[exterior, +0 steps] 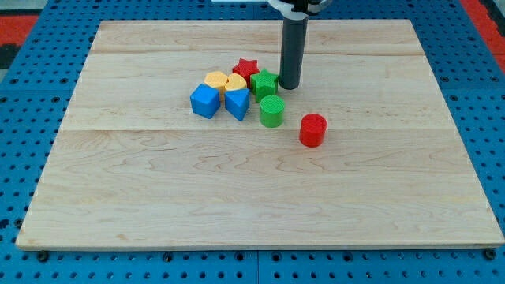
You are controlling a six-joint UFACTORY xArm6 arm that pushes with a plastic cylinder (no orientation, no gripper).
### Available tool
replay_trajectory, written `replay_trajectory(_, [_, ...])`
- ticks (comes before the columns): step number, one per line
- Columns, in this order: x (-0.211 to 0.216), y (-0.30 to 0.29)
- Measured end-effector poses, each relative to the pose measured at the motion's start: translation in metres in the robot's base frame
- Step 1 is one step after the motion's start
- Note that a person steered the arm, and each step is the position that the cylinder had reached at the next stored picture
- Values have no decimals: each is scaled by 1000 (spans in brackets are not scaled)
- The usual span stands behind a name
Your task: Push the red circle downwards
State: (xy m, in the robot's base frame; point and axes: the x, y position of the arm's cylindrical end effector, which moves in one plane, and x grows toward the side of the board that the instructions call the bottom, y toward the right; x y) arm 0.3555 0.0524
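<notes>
I take the red circle (pixel 312 130) as my landmark; it stands alone on the wooden board (pixel 158 205), a little right of the board's middle in the view. My tip (pixel 289 86) rests on the board up and to the left of the red circle, apart from it, and just beside the right side of the green star (pixel 264 82), close enough that I cannot tell whether they touch. There are no fingers on this rig, only the straight dark rod, so nothing is spread or pinched.

The other blocks huddle to the upper left of the red circle: the green cylinder (pixel 271 110) is nearest, then the blue triangular block (pixel 237 103), the blue cube (pixel 204 101), two yellow blocks (pixel 224 80) whose shapes I cannot make out, and the red star (pixel 246 68) farthest up.

To send the red circle toward the view's bottom, I judge my tip must first sit directly above it in the view. It is too far left now; a straight pull down would miss it. I would shift right, then draw down. The board below the red circle looks free of blocks.
</notes>
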Motion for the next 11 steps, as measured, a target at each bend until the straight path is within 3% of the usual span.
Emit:
replay_trajectory(3, [12,-1])
replay_trajectory(5, [64,22])
replay_trajectory(8, [99,22])
replay_trajectory(11, [70,3])
